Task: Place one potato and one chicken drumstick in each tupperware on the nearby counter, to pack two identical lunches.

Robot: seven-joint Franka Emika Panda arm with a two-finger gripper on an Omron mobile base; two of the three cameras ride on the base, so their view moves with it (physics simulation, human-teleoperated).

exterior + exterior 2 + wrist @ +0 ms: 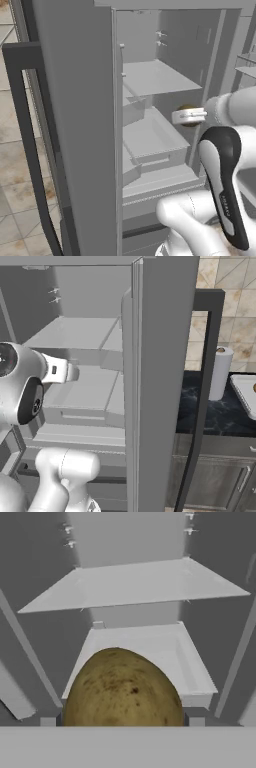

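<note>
Potato [122, 689] close at hand [189, 116], before open fridge [135, 587] | hand grasping potato

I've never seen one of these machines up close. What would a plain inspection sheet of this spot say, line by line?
Surface: grey fridge shelves inside the open fridge; a dark counter lies to the right, past the door.
Job's things: a brown potato fills the lower middle of the hand view, close against the hand; the left base view shows it at the gripper. Part of a white container sits on the counter.
Clutter: paper towel roll upright on the counter.
Grippers: the one gripper is closed on the potato, in front of the shelves.
Cables: nothing seen.
Surroundings: fridge door swung open, tiled wall, lower cabinet.
</note>
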